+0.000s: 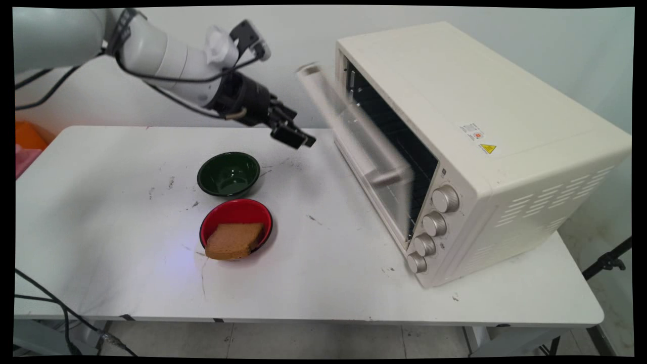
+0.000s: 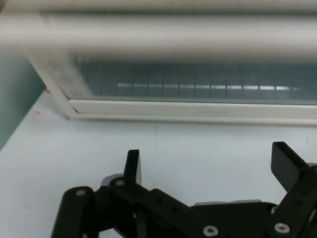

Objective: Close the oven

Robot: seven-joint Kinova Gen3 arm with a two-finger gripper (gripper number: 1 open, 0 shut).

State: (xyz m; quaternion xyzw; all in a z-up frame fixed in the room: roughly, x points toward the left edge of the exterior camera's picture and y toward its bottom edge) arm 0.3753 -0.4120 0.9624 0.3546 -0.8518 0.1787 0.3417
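Observation:
My gripper (image 1: pixel 298 139) hangs above the table just left of the cream toaster oven (image 1: pixel 470 141), open and holding nothing. The oven's glass door (image 1: pixel 364 136) stands partly open, tilted outward and blurred with motion. In the hand view the fingers (image 2: pixel 132 163) are spread wide over bare table, facing the door's glass pane (image 2: pixel 198 82) and its lower frame. A green bowl (image 1: pixel 228 173) sits below and left of the gripper. In front of it a red bowl (image 1: pixel 236 225) holds a slice of brown bread (image 1: pixel 233 240).
The oven's knobs (image 1: pixel 432 227) line its front right side. Black cables hang from the arm and at the table's near left corner. An orange and pink item (image 1: pixel 28 141) lies past the table's left edge. The table's right edge (image 1: pixel 581 273) is close behind the oven.

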